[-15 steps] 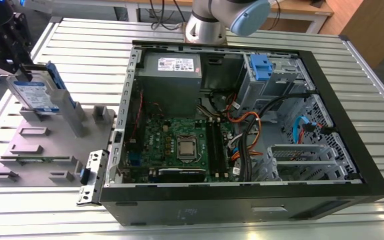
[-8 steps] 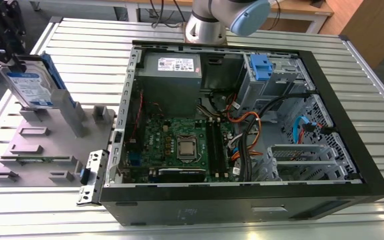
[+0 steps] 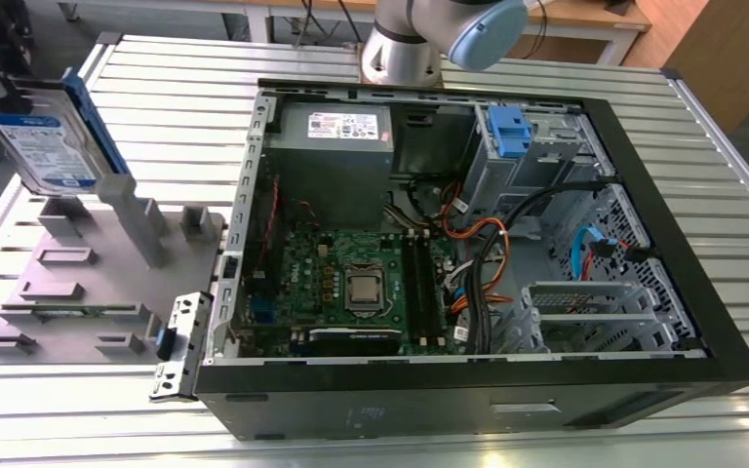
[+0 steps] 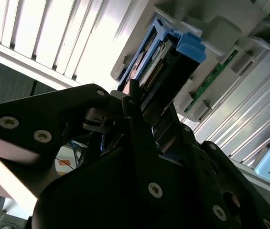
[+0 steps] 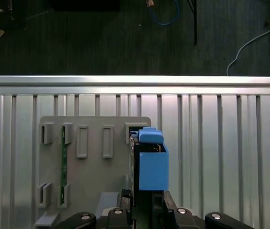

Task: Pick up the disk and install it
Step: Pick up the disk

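Two black fingers of the gripper straddle the near end of the disk in the second wrist view. They look clamped on it, one on each flat side. Its blue bracket points away from the gripper, and the grey holder lies just past that.

In the first wrist view the disk is seen edge-on, straight ahead of the gripper. The holder's upright tabs stand close to one side, and bare slatted table lies on the other. Past the holder the table ends and a dark floor with a loose cable begins.

In the exterior view the disk stands upright over the holder, beside a tall post. The open computer case lies well apart from it.

The grip takes only a narrow end, so the disk could probably pivot or slip. A crooked lift may catch the bracket on the post. Inside the case, cables crowd the drive cage and could snag. The table between holder and case offers little room.
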{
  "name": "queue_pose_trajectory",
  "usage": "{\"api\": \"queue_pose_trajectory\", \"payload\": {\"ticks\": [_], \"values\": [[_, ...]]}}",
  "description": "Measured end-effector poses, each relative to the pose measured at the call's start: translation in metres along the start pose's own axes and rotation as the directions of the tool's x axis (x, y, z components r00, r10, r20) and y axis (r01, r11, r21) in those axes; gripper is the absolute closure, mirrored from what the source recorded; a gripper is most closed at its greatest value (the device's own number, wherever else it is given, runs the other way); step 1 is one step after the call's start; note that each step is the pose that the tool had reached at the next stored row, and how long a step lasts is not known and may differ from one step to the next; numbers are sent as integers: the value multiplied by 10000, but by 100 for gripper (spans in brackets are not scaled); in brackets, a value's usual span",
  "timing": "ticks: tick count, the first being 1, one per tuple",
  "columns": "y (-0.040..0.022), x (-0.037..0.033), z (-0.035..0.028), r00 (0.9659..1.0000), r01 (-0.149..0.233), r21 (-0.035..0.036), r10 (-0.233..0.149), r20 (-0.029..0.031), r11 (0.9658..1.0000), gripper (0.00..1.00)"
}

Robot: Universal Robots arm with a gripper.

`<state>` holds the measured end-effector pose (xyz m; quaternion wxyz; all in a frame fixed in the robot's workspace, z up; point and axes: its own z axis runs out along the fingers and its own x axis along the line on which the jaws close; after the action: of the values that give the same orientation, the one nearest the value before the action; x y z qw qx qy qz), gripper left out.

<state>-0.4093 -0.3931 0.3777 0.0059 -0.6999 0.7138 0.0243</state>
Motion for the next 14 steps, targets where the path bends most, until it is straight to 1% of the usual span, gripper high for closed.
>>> {"api": "queue_pose_trajectory", "payload": {"ticks": [7, 12, 14], "values": [[9, -13, -314, 10000, 0, -1, 0, 0, 10000, 65], [13, -21, -491, 10000, 0, 0, 0, 0, 10000, 65], [15, -23, -543, 10000, 0, -1, 0, 0, 10000, 65]]}}
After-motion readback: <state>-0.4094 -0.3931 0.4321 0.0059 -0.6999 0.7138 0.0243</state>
